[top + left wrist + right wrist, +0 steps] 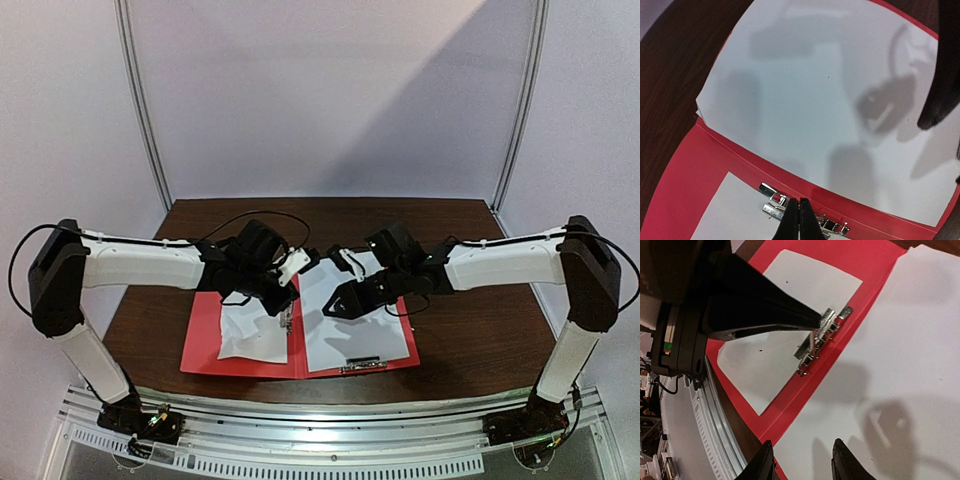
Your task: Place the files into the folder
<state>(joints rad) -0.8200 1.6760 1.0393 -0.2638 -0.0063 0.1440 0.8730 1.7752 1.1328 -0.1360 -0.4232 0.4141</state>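
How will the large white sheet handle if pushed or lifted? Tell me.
Likely floppy: the large sheet lies thin and flat on the folder, so lifted by one edge it would probably droop. Probably light and slippery: pushed by the right gripper, it may slide over the smooth red cover or buckle.

The folder point(203, 350) is plain bright red. The large sheet point(350, 325) and small sheet point(255, 340) are plain white, greyed in places by shadow. The clips point(771, 199) are shiny silver. The counter point(480, 330) is dark brown. The arms point(140, 262) are white with black joints. The left gripper point(799, 210) and right gripper point(802, 452) are black. The walls point(330, 90) are pale lilac-grey.
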